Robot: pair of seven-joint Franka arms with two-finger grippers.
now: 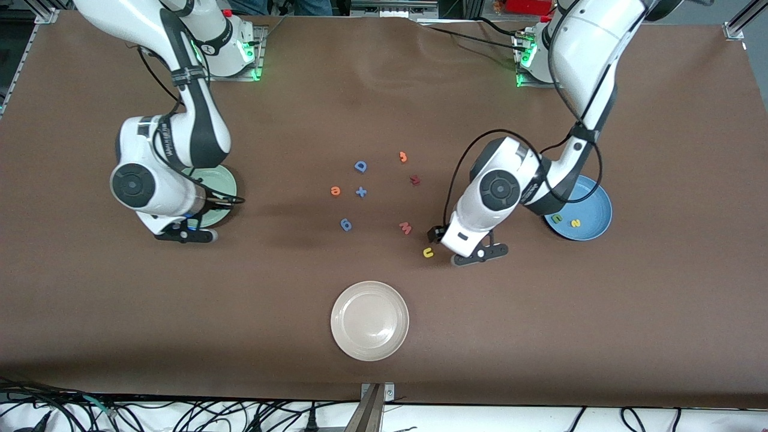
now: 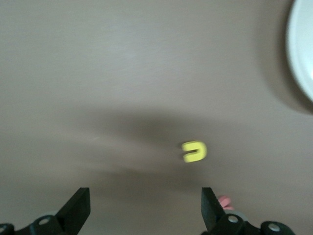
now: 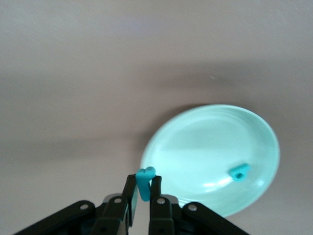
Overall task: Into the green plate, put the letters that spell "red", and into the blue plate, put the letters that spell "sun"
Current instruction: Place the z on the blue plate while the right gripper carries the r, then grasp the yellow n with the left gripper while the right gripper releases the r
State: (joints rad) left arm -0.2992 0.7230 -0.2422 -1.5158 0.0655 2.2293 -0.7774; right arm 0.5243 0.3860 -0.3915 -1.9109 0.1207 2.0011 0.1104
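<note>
Front view. The right gripper [image 1: 183, 234] hangs over the green plate's [image 1: 223, 180] edge nearest the camera, the arm hiding most of the plate. The left gripper [image 1: 474, 252] is low over the table [image 1: 600, 312], just beside the yellow "u" [image 1: 428, 252]. The blue plate [image 1: 594, 207] sits toward the left arm's end of the table and already carries the green "n" [image 1: 557, 219] and the yellow "s" [image 1: 575, 223]. The orange "e" [image 1: 335, 191] lies loose mid-table among a blue capital "D" [image 1: 360, 166], a blue cross [image 1: 360, 192], a blue "6"-like piece [image 1: 345, 224], a salmon "w" [image 1: 406, 227], a dark red letter [image 1: 414, 179] and another orange piece [image 1: 403, 157]. A cream-white plate [image 1: 369, 320] stands by the table's camera-side edge.

Left wrist view. The left gripper [image 2: 145, 208] has its jaws spread wide and empty, with the "u" [image 2: 194, 152] on the cloth ahead of them and closer to one fingertip than to the other. A good pick would centre the letter between the fingers before descending.

Right wrist view. The right gripper [image 3: 143, 193] has its jaws pressed together, pinching a teal letter [image 3: 145, 182] at the plate's [image 3: 210, 156] rim; a second teal letter [image 3: 239, 172] already lies inside. Its shape cannot be read here. The drop looks safer once the gripper is moved inward from the rim.
</note>
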